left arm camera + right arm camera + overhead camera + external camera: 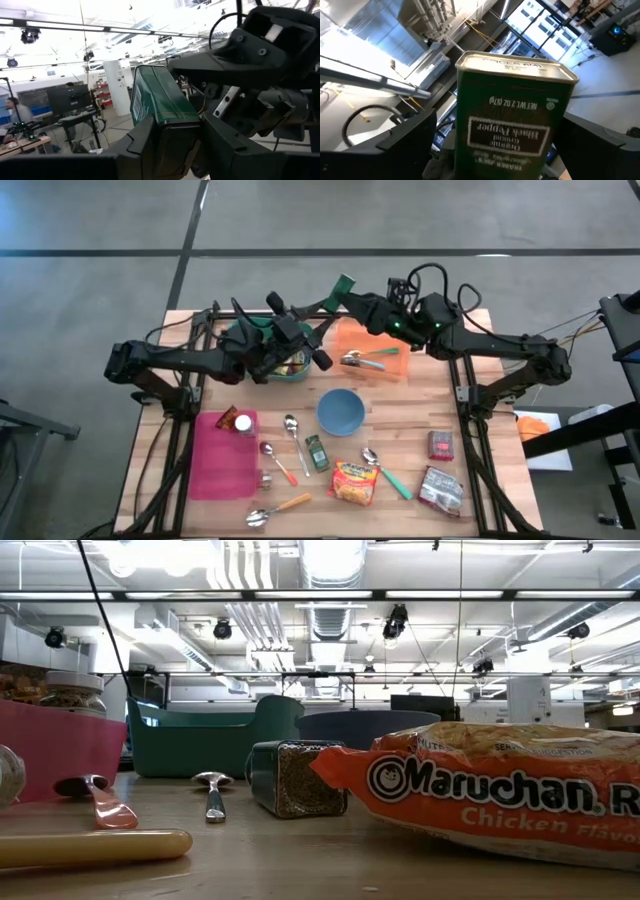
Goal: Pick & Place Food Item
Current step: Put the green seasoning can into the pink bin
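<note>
A green pepper tin (344,284) is held up in the air over the table's far middle, where my two arms meet. My left gripper (175,137) comes in from the table's left and is shut on the tin (160,100). My right gripper (505,145) comes in from the table's right and is open. Its fingers stand apart on either side of the same tin (512,115), whose base end points away from the wrist. My left gripper pinches the tin's near end (172,127) between its two fingers, one on each opposite side. The fingers come from the table's left, slanting a little upward. The tin sticks out beyond them, tilted and lifted clear of the table.
Below the arms stand a teal container (262,352) and an orange tray (385,338) with a spoon. Nearer lie a blue bowl (340,411), a pink tray (222,460) with a jar, a second green tin (317,452), a ramen pack (355,481), spoons and two packets (440,480).
</note>
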### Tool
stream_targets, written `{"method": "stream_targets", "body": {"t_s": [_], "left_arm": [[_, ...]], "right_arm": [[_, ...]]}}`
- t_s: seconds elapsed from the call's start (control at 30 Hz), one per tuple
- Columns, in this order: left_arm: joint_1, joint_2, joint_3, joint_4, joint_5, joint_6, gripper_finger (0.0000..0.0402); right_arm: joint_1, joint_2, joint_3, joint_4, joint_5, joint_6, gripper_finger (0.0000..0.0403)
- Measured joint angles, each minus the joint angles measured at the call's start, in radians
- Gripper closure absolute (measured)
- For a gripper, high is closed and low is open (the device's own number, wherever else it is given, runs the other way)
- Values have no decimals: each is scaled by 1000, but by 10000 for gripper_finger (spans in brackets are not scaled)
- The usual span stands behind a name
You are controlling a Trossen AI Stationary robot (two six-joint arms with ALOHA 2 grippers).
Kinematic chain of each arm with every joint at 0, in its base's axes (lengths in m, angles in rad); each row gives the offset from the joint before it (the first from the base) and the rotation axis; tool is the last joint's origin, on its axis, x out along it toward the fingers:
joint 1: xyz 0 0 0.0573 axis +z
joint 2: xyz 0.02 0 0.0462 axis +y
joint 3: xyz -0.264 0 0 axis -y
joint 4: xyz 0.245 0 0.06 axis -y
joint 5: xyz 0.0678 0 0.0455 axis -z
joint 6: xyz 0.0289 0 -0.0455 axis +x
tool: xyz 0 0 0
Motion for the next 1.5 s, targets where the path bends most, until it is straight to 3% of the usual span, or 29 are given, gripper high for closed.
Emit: {"method": "stream_targets", "body": {"t_s": [0.4,0.6,0.9,1.0,1.17,1.5], "left_arm": [[-2,-180,0,-324,-44,-183,282],[-5,-313,0,-648,-34,-382,282],[-5,-427,108,-1281,42,-872,282],[-5,-418,160,-1465,98,-992,282],[-6,-399,180,-1625,223,-1090,282],[-19,-322,175,-1851,524,-1130,282]], "right_arm": [[-6,-6,5,-14,19,-47,35],[-9,-7,5,-22,19,-74,35],[-26,-7,4,-138,17,-74,35],[-31,-7,4,-185,16,-87,35],[-32,-10,3,-259,15,-111,35],[-50,-51,3,-539,15,-159,34]]}}
